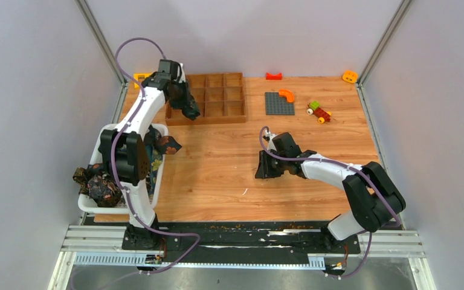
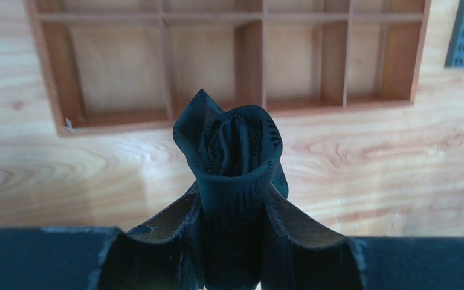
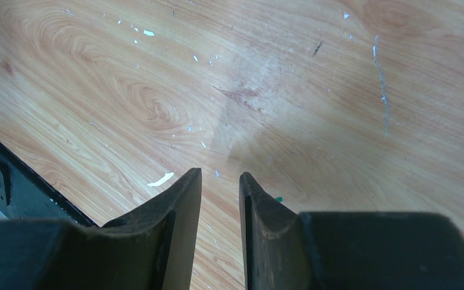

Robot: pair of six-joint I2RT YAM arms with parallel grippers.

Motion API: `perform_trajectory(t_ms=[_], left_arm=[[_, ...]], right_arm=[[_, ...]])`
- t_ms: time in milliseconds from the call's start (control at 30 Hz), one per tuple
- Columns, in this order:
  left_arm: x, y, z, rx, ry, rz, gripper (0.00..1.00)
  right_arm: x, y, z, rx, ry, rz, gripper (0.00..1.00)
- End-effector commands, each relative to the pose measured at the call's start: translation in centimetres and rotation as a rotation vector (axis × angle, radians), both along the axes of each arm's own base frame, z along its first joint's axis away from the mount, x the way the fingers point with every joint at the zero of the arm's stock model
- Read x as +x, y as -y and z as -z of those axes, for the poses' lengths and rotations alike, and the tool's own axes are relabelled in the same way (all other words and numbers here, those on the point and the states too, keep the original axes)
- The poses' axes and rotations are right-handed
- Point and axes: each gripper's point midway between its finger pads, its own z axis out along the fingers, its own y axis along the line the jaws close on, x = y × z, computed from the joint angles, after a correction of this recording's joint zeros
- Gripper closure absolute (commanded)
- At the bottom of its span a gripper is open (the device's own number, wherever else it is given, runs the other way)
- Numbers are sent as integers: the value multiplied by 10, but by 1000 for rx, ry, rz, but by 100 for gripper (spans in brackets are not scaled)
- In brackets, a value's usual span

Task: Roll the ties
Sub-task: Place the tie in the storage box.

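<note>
A dark green-black tie rolled into a small cylinder [image 2: 232, 151] stands upright between the fingers of my left gripper [image 2: 232, 190], which is shut on it. In the top view that gripper [image 1: 191, 112] hangs over the left part of the wooden compartment tray [image 1: 214, 118]. More ties, brown patterned and teal [image 1: 99, 184], lie bunched in the white basket [image 1: 86, 205] at the left, and one end [image 1: 168, 145] drapes over its right rim. My right gripper [image 3: 220, 175] hovers low over bare table, slightly open, with nothing between its fingers; from above it [image 1: 264, 166] is near the table's middle.
The wooden tray's compartments [image 2: 241, 60] show no contents. Beside it to the right lie a grey baseplate [image 1: 278, 103] with an orange curved piece [image 1: 287, 94], a small toy car [image 1: 319, 112], a red brick [image 1: 273, 76] and an orange block [image 1: 350, 76].
</note>
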Motion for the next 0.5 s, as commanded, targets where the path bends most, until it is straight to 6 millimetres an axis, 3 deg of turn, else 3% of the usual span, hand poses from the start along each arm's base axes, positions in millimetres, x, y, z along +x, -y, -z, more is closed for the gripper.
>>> perform_trajectory(t_ms=[0,133,467], left_arm=[[26,-20,-18,-23,8,-39,79],[49,-42,-18,-31,5,-89,79],[84,-74,20,-61,-52,-148,78]], right_arm=[[13,-12,-14,40,64,-30,70],[12,-13,-13,42,59,-37,70],[13,-13,-13,42,59,-39,70]])
